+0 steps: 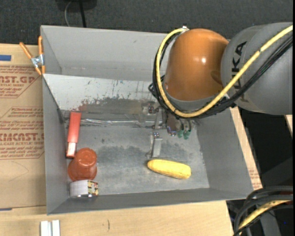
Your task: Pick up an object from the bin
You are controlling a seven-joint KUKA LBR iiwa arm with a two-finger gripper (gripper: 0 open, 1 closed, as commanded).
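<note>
Orange cover (196, 65): it is sitting closest to the eye, up and a bit right of the yellow corn cob. It is looking smooth, round and shiny, like a big ball.
Grey arm (258, 77): it is hanging over the bin, up and right of the yellow corn cob. Black letters "KA" are showing on it, and the rest of the word is curving out of sight.
Cables (160, 68): yellow and black ones are looping around the orange cover.
Gripper (156, 146): it is hanging just up and left of the yellow corn cob, near it but not touching. I cannot tell if it is spread or pressed together.
Yellow corn cob (168, 169): it is lying flat on the bin floor. It is looking long and bumpy, with round ends.
Red cup (82, 163): it is sitting well to the left of the yellow corn cob, round and smooth.
Red stick (73, 134): it is lying left of the yellow corn cob and higher up, flat and straight.
Silver roll (83, 189): it is resting left of the yellow corn cob and a bit lower. Its little label is too small to read.
Bin (113, 48): grey scratched metal is going all around the yellow corn cob.
</note>
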